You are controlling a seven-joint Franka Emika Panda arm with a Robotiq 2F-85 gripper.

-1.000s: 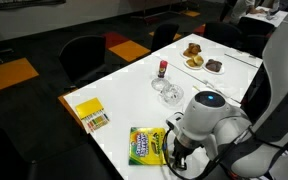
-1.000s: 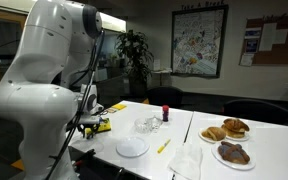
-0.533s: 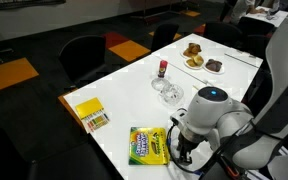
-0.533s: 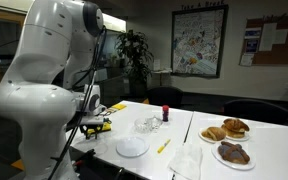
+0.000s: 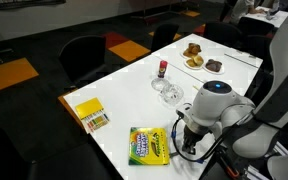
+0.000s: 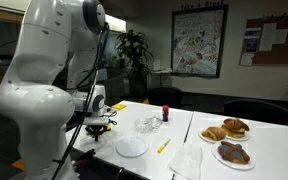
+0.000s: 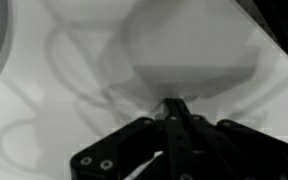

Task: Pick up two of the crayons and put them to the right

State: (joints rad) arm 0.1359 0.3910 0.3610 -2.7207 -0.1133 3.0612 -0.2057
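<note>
— Wrist and claw (image 7: 174,104) have shifted a little toward 3 o'clock in an exterior view, away from the crayon box (image 5: 149,146), and the jaws have come together.

— Together on a crayon?

— Can't tell. In the wrist view the two tips meet in a point over the pale bench (image 5: 124,95), and no coloured stick shows between them. A crayon is thin enough to hide there, so this may be a grip or a miss.

— What does that mean for the task?

— My reading is that this is a grasp attempt on one crayon, with the carry to the right not yet begun. If the tips are empty, the pick needs doing again.

— Which crayon can you actually see?

— Only one loose, the yellow crayon (image 6: 163,146). It lies flat on the bench, at 3 o'clock from the white plate (image 6: 132,147) and at 10 o'clock from the napkin (image 6: 187,160). The claw sits well apart from it, off at 9 o'clock.

— How does it look?

— It is a short, thin yellow stick lying slantwise, and it seems to touch nothing. It is too small to make out a wrapper or tip.

— Any others?

— Only a row of what look like crayons in the yellow pack. The flat green-and-yellow box lies at 9 o'clock from the claw, and the arm hides the bench under it.
</note>
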